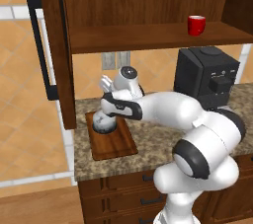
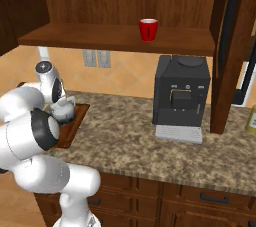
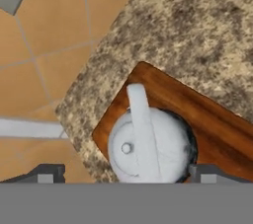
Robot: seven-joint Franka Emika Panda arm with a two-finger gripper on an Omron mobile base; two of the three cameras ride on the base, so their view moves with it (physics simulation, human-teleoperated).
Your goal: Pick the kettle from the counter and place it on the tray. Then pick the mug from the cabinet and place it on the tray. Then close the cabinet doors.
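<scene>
On the speckled counter (image 1: 158,141), tray (image 1: 118,146) bears kettle (image 3: 148,146); claw (image 3: 126,174) spread wide.

- The tray (image 1: 118,146) lies on the counter (image 1: 153,141), left of the coffee machine (image 1: 205,77).
- The kettle (image 3: 148,146) sits on the tray, at its rear end.
- The mug (image 1: 196,25) stands on the cabinet (image 1: 148,1) shelf, above the coffee machine.
- Wall sockets (image 2: 97,58) are behind the counter, left of the coffee machine.
</scene>
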